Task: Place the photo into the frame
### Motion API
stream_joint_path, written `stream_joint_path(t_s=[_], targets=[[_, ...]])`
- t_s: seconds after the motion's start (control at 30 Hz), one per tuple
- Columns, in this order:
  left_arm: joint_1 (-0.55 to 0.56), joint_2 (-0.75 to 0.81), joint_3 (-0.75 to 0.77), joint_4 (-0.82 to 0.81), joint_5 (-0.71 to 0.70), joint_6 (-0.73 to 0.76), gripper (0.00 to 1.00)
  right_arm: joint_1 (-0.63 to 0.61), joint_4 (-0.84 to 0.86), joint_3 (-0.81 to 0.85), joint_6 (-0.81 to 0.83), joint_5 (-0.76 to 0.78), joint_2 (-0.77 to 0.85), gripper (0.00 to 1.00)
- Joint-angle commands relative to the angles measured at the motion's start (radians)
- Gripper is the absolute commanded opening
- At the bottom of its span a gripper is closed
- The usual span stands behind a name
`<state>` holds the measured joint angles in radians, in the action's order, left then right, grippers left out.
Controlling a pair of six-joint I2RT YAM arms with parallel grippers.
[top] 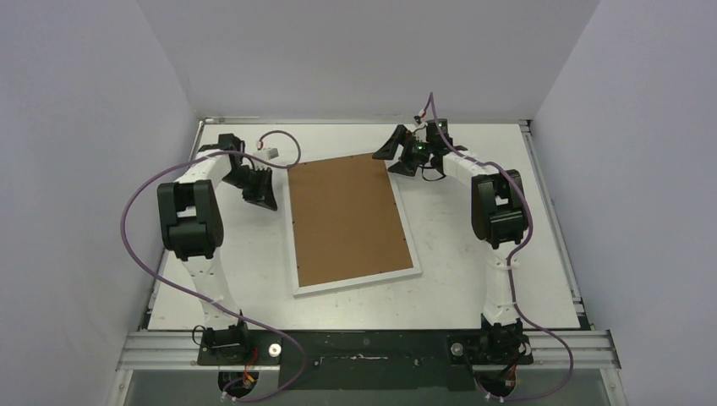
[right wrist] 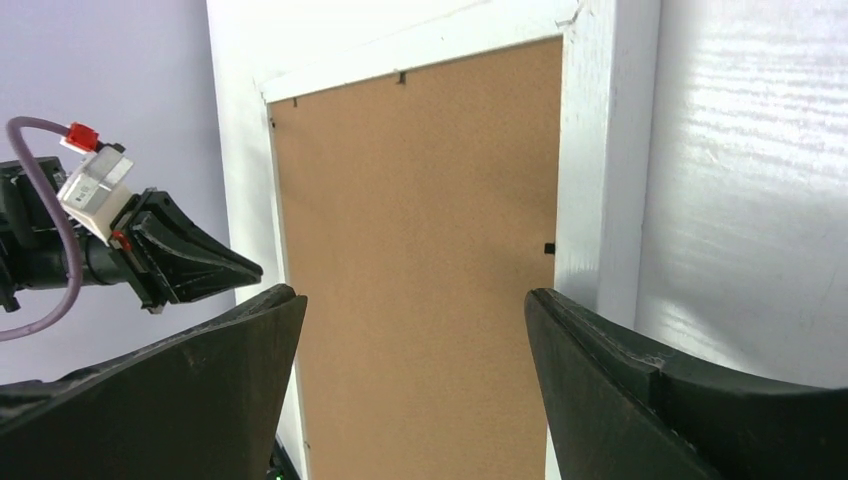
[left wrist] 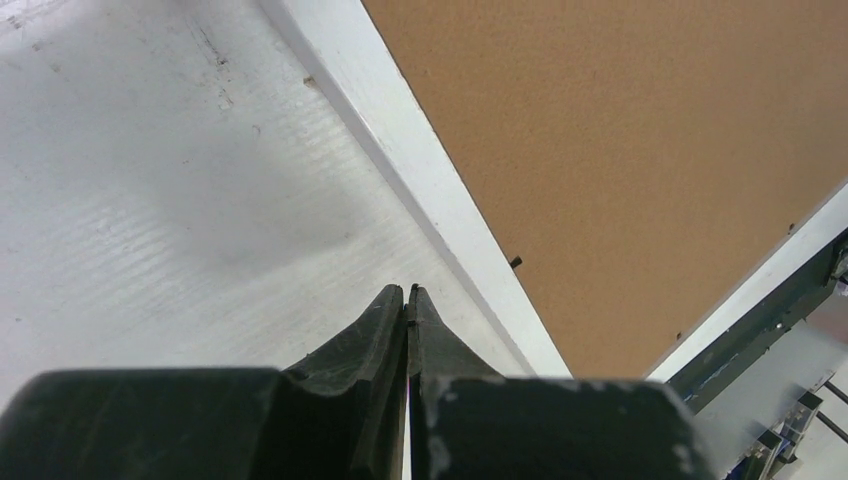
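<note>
The frame [top: 294,254] lies flat mid-table with its narrow white border around a plain brown backing board [top: 351,220]. The photo does not show in any view. My left gripper [top: 262,196] is shut and empty, low over the table just left of the frame's left border [left wrist: 420,170], tips [left wrist: 412,292] pointing along it. My right gripper [top: 393,152] stands open at the frame's far right corner. In the right wrist view its fingers [right wrist: 410,293] spread wide above the board [right wrist: 420,250], and the frame's border [right wrist: 600,150] runs by the right finger.
Small black tabs [left wrist: 516,262] sit along the frame's inner edge. White enclosure walls [top: 84,127] surround the table [top: 473,288]. A metal rail [top: 363,347] carries both arm bases at the near edge. The left gripper [right wrist: 190,265] shows in the right wrist view.
</note>
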<state>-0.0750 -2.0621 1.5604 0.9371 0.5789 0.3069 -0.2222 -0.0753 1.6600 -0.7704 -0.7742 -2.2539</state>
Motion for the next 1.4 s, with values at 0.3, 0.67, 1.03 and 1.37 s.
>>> stream_joint_path(t_s=[0.3,0.67,1.03,1.37], targets=[[0.06,-0.08,0.023,-0.103,-0.017,-0.05,0.01,-0.028,0.065,0.056,-0.031,0.02,-0.079,0.83],[0.057,-0.086,0.14,-0.056,0.019,-0.067,0.02,0.008,0.018,0.019,0.004,0.005,0.109,0.94],[0.004,0.02,0.144,0.019,0.067,-0.083,0.38,-0.038,-0.355,-0.166,0.313,0.464,0.354,0.93],[0.035,0.075,-0.1,-0.11,0.1,-0.222,0.39,-0.057,-0.248,-0.384,0.316,0.435,0.381,0.94]])
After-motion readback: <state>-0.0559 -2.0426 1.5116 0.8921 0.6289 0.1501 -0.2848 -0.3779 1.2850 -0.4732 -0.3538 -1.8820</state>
